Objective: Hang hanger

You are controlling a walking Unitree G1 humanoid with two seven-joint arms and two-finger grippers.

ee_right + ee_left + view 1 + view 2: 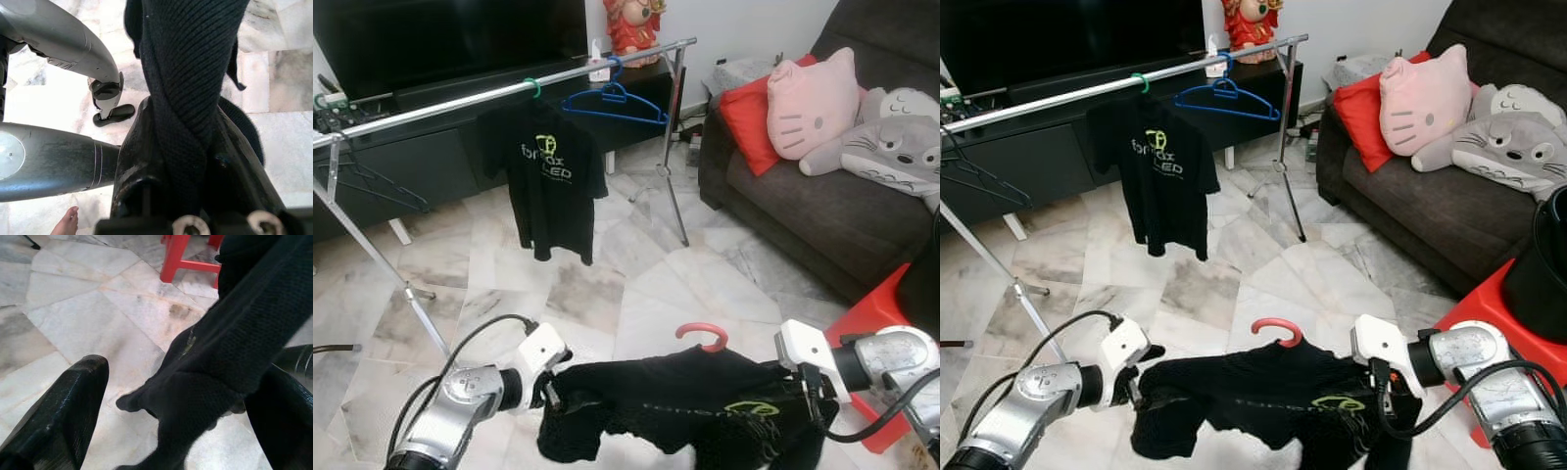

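Observation:
A black T-shirt [675, 401] on a red hanger, whose hook [703, 333] sticks up, hangs low in front of me between both grippers. My right gripper [181, 127] is shut on a twisted bunch of the shirt at its right end [811, 397]. At the shirt's left shoulder is my left gripper [553, 390]. In the left wrist view its fingers [73, 406] stand wide apart with the cloth [230, 347] running between them. The silver rail [460, 103] of the clothes rack crosses ahead, well above and beyond the shirt.
On the rail hang another black T-shirt [546, 181] on a green hanger, a blue hanger [615, 101] and black hangers [367, 181] at the left. A dark sofa [822, 206] with cushions stands to the right, a red stool [876, 318] near my right arm. A person's bare toes [63, 223] are on the floor.

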